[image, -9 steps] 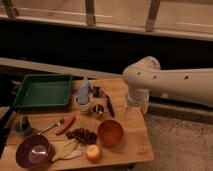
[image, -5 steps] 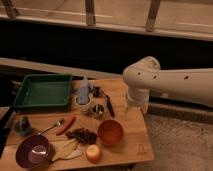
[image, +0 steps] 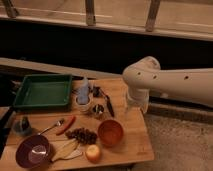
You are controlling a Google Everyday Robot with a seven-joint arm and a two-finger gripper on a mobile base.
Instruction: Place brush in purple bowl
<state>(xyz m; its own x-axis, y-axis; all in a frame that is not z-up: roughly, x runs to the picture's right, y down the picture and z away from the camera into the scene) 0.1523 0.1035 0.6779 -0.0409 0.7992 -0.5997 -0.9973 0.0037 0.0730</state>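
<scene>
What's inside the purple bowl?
Only its shiny pale inside shows in the purple bowl; nothing covers it. The brush lies on the table, and the gripper hangs near the brush by the table's edge.

The arm (image: 170, 82) runs out past the right edge, so its base is unseen. Below its white elbow the gripper (image: 136, 103) hangs just beside the right edge of the surface (image: 132, 142), a blurred pale shape with the fingers apart. The brush (image: 109, 106) is a thin dark streak, and its bristle end cannot be told. A small dark object (image: 22, 125) on the left is too blurred to name.
</scene>
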